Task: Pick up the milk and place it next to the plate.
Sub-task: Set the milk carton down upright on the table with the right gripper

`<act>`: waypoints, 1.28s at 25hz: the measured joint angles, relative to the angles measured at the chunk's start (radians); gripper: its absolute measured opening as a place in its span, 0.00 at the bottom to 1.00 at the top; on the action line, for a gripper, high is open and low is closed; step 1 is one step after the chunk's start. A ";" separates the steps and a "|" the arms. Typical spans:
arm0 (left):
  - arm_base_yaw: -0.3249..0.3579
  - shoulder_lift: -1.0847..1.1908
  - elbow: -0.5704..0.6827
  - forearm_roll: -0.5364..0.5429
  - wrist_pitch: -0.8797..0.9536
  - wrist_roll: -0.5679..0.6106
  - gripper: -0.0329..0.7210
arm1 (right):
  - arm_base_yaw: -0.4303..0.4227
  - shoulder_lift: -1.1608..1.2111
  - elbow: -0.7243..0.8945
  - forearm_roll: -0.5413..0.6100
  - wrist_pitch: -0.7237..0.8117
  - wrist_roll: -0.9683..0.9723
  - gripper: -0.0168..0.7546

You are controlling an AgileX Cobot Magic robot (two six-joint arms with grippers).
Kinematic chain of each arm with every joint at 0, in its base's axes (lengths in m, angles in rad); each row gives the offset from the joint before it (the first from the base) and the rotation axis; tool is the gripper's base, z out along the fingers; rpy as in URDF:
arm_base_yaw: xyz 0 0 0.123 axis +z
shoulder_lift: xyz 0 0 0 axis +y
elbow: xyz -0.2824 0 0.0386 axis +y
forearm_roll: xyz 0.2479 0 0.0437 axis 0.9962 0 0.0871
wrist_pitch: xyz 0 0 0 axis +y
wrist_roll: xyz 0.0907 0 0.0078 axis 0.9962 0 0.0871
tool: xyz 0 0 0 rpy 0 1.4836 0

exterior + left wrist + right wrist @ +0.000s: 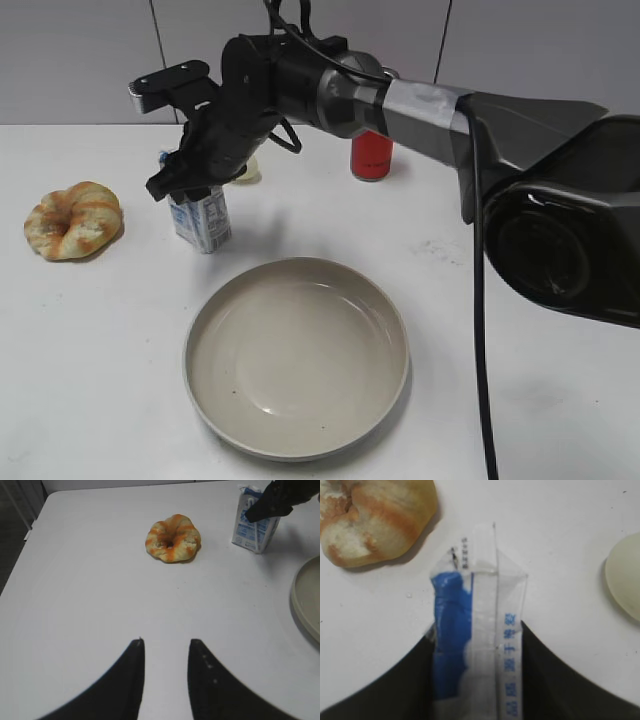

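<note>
The milk (203,220) is a small white carton with blue print, left of and behind the plate (300,365), slightly tilted at table level. My right gripper (190,185) reaches across from the right and is shut on the carton's gabled top. In the right wrist view, the two fingers (476,630) press both sides of the milk (477,595). My left gripper (166,641) is open and empty above bare table. The milk (254,530) and the plate's rim (306,605) also show in the left wrist view.
A twisted bread roll (73,220) lies left of the milk, and also shows in the left wrist view (173,538) and the right wrist view (375,515). A pale egg (249,171) lies behind the carton. A red can (372,155) stands at the back.
</note>
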State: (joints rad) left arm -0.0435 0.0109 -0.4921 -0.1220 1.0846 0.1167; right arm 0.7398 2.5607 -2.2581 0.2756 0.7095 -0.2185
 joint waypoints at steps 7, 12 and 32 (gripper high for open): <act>0.000 0.000 0.000 0.000 0.000 0.000 0.35 | 0.000 -0.008 0.000 0.000 0.022 -0.001 0.40; 0.000 0.000 0.000 0.000 0.000 0.000 0.35 | 0.000 -0.041 0.000 -0.001 0.084 -0.001 0.40; 0.000 0.000 0.000 0.000 0.000 0.000 0.35 | 0.038 -0.364 0.199 0.095 0.203 0.046 0.40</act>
State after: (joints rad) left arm -0.0435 0.0109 -0.4921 -0.1220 1.0846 0.1167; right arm 0.7777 2.1964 -2.0588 0.3710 0.9122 -0.1730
